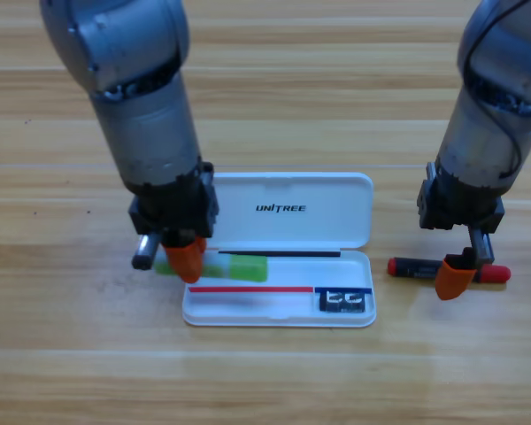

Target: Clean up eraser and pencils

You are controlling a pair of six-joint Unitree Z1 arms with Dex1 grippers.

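The white case (363,314) lies open at the middle, its lid folded back. The eraser (343,301), a small dark block with white markings, sits in the right end of the case's tray. The light green pencil (239,266) is held above the tray's back left corner, its left end sticking out over the table. My left gripper (188,262) points down, holds this pencil and hides its middle. The black pencil with red ends (416,266) lies on the table just right of the case. My right gripper (455,278) points down onto its right half.
The case lid (336,190) with the UNITREE print lies flat behind the tray, between the two arms. The bulky grey arm bodies reach in from the top left and top right corners.
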